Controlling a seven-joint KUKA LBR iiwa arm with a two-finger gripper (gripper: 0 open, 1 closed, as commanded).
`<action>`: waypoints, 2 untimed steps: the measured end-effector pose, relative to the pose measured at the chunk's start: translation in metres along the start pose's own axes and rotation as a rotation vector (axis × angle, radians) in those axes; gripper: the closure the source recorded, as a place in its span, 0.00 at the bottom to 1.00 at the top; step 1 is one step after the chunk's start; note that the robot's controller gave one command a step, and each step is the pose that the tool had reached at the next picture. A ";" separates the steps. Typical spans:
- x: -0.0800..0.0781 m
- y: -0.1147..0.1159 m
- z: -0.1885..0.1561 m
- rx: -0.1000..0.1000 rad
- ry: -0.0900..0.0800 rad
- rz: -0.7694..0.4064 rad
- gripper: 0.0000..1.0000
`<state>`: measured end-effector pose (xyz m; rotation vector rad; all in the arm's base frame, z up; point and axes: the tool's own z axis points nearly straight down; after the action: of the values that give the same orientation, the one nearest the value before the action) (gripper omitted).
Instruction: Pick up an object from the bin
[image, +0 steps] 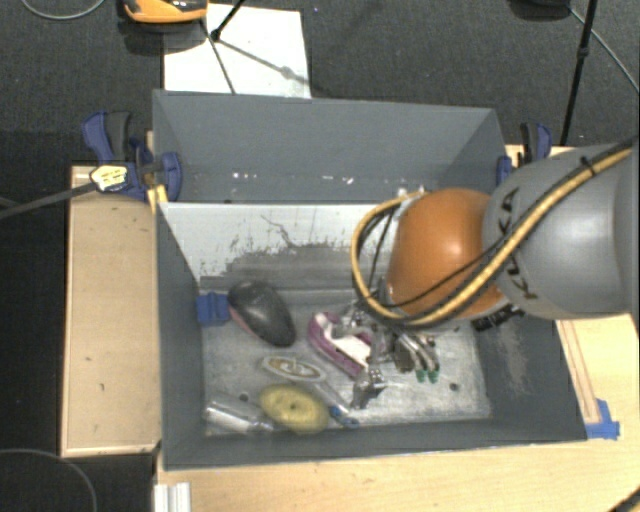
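The grey bin (180, 330) is the largest thing here, and the arm (570, 240) with its orange cover (440, 250) reaches in from the right. On the floor, a dark grey mouse (262, 310) lies far left, a purple and white piece (338, 345) sits mid-floor, and a yellowish oval piece lies by the near wall. The gripper (370, 385) hangs low just right of the purple and white piece. Whether it is parted or closed cannot be told. As a judgement, it would do best to centre over that 1 piece, straddle its narrow width, and lift straight up.

Purple-and-white object (338, 345), perhaps tilted, mid-bin
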<state>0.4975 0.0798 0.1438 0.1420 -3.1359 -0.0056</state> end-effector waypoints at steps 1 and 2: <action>0.002 0.051 0.069 0.002 -0.004 -0.069 0.00; 0.000 0.049 0.065 0.003 -0.009 -0.063 1.00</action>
<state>0.4929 0.1284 0.0786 0.2410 -3.1391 -0.0024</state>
